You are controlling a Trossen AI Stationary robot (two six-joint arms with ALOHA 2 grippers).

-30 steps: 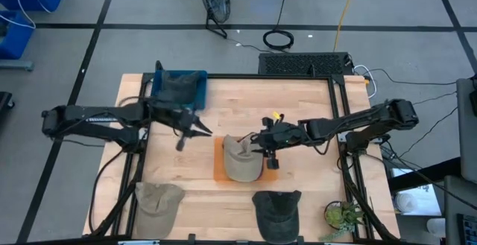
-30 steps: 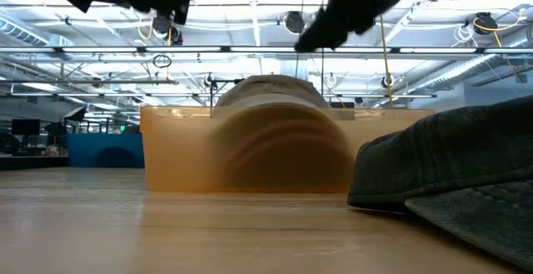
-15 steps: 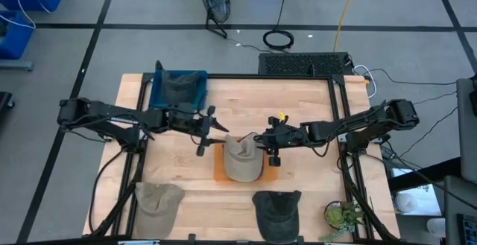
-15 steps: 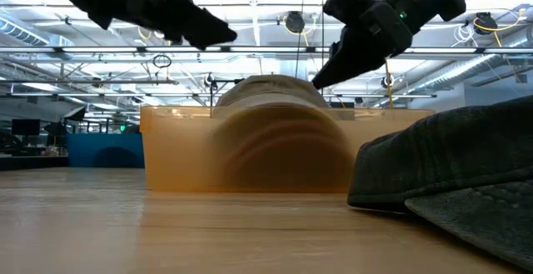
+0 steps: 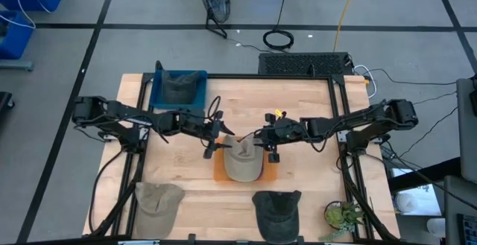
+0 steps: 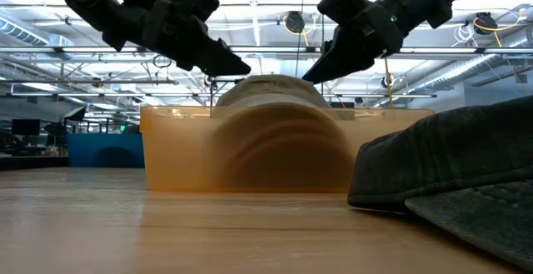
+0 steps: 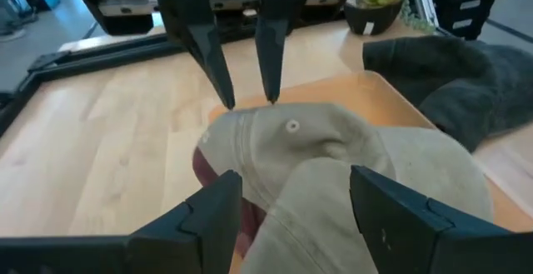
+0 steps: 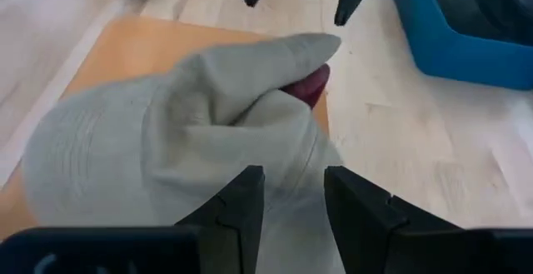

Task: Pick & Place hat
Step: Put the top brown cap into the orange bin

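Note:
A beige hat (image 5: 242, 161) lies crumpled in an orange tray (image 5: 219, 172) at the table's middle, its top button (image 7: 291, 127) up and a bit of red lining (image 8: 310, 87) showing. My left gripper (image 5: 217, 136) stands open just left of the hat's crown, with the cloth showing between its fingers in the left wrist view (image 7: 296, 176). From the right, my right gripper (image 5: 262, 143) comes in open and slants down at the crown. A fold of the hat shows in its gap (image 8: 293, 174). My left gripper's fingers stand on either side of the hat's left part, and no touch shows. My right gripper's fingertips (image 7: 271, 97) stand right at the crown's right side (image 7: 250, 124); whether they touch the cloth I cannot tell.
A blue bin (image 5: 195, 88) with a dark hat in it stands at the far left. An olive hat (image 5: 158, 199) and a dark grey hat (image 5: 277, 209) lie along the near edge. A small plant (image 5: 341, 215) is at the near right corner.
My left gripper has gone toward the table's right edge and down, up to the hat, and has opened from shut. My right gripper has sunk a little toward the hat's crown. The hat has kept its place in the tray.

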